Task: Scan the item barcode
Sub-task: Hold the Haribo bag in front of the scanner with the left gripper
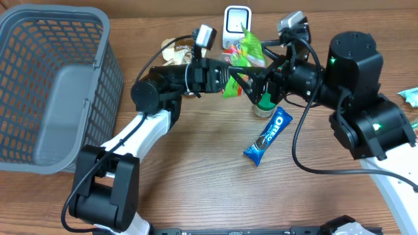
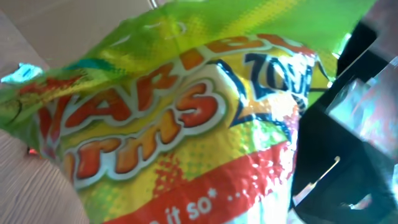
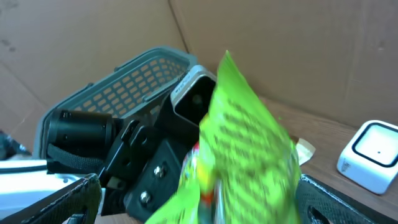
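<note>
1. The left hand [image 1: 228,73] is closed on the green snack bag [image 1: 247,52] and holds it in the air above the counter [image 1: 196,176], in the middle of the far side.
2. The right hand [image 1: 253,81] is wide open. In its wrist view the bag stands between its two fingers, but they do not press it.
3. The scanner [image 1: 236,23] is just behind the bag, on the side away from the robot. The top end of the bag is near the scanner face.
4. The long axis of the bag runs about from the scanner toward the robot, a little slanted to the left hand. The bag is on its edge, not flat.
5. Both hands are at the bag; only the left one carries it, so I judge that it must turn the barcode side to the scanner. I cannot see the barcode in any view.
6. Count: one green bag, one scanner, one Oreo pack [image 1: 268,136] lying on the counter near the right arm, one basket [image 1: 111,65] on the left, two hands.
7. Risk, as I judge: the open right fingers are close and can catch the bag when it turns.
</note>
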`<state>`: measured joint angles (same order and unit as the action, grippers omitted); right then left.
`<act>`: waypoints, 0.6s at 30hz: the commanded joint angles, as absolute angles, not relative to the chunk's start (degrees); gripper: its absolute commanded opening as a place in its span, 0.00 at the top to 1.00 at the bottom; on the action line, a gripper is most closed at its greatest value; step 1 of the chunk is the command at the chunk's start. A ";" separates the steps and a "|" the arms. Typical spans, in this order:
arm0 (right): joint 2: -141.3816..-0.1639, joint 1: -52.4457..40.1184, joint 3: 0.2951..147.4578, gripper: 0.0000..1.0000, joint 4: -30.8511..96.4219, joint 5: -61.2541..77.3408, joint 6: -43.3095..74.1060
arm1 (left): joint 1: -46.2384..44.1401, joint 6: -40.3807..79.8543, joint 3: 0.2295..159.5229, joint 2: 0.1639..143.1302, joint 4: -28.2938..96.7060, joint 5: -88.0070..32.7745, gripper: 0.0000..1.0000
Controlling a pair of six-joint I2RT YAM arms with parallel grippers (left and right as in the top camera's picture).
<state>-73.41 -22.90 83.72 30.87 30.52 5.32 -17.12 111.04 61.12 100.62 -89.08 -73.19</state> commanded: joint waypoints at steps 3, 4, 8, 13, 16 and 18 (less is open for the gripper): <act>-75.48 -22.72 83.20 0.00 31.46 36.62 1.56 | -18.28 104.47 62.02 99.18 -90.87 -79.02 0.96; -75.72 -22.37 83.20 0.00 31.86 36.62 1.56 | -18.28 104.01 62.06 99.18 -90.87 -79.37 0.96; -76.01 -19.57 83.20 0.00 32.88 39.35 1.52 | -18.28 102.32 62.57 99.18 -90.87 -79.55 0.96; -76.01 -13.74 83.20 0.00 33.52 45.65 1.43 | -18.00 100.64 64.49 99.18 -90.85 -81.84 0.96; -76.01 -9.89 83.20 0.00 33.21 51.40 1.41 | -17.98 99.46 66.24 99.18 -90.87 -85.47 0.96; -76.01 -8.16 83.20 0.00 32.99 55.68 1.26 | -18.04 98.70 67.33 99.18 -90.85 -87.29 0.96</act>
<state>-76.25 -10.26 83.72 33.45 47.62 1.89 -17.67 102.17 64.29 100.62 -89.06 -83.92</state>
